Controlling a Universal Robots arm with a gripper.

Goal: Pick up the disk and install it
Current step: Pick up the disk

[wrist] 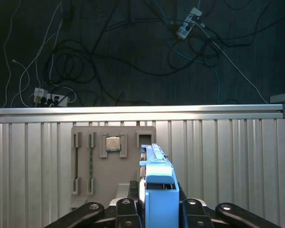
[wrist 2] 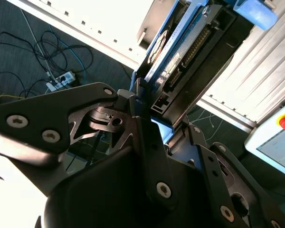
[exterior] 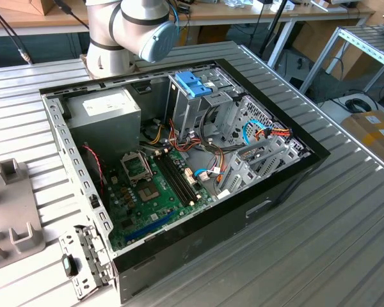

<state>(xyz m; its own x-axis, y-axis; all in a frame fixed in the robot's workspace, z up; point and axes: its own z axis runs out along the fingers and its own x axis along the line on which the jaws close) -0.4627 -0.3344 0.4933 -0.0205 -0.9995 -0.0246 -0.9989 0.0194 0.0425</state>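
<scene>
Between the jaws sits the disk: the gripper is closed on it, one finger on each flat side, gripping near one end, so most of its length juts out past the fingertips. Its light-blue rail faces the first wrist view edge-on. The disk appears to hang clear of the table, with a grey plate carrying a chip on the table beyond its far end.

The main hazard, as I judge it, is that overhang. With so much length beyond the grip, a knock on the far end could twist the disk in the jaws or pull it loose. In the case loose wires lie beside the cage, which carries a deeper-blue latch. A skewed disk could jam on the cage's metal or snag a wire.

The second wrist view gives the disk's broad side, its label and connector edge, and how the fingers meet it. The first wrist view gives how squarely the rail sits between them, and the table below. The exterior view gives the case, cage and wires.
</scene>
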